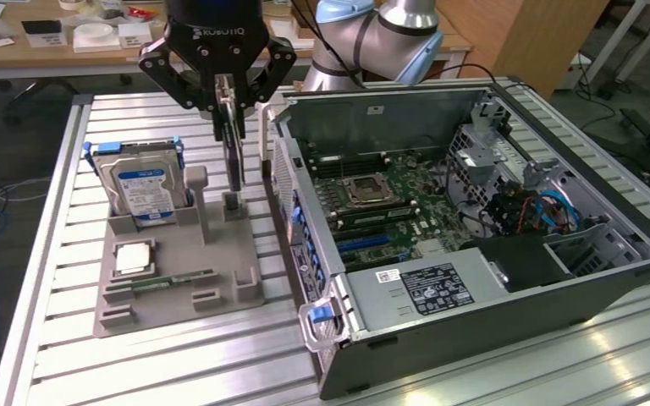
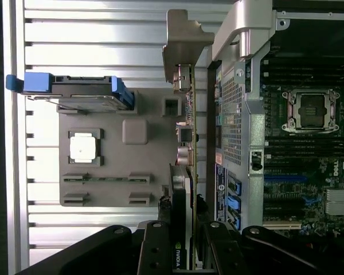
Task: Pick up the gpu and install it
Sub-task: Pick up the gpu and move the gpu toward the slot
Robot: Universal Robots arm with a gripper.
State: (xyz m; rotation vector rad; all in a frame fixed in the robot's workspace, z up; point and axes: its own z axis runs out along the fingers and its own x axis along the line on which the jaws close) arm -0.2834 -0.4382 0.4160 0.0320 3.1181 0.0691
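Fig.: gpu (image 1: 234,161), upper left, is clamped edge-on by gripper (image 1: 231,100) over grey holder (image 1: 179,292); best held vert., bracket clear of chassis (image 1: 472,326).

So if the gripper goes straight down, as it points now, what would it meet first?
The gripper is shut on the gpu, so the card's lower end would probably meet the gray holder tray right below it first. Whether they already touch is unclear.
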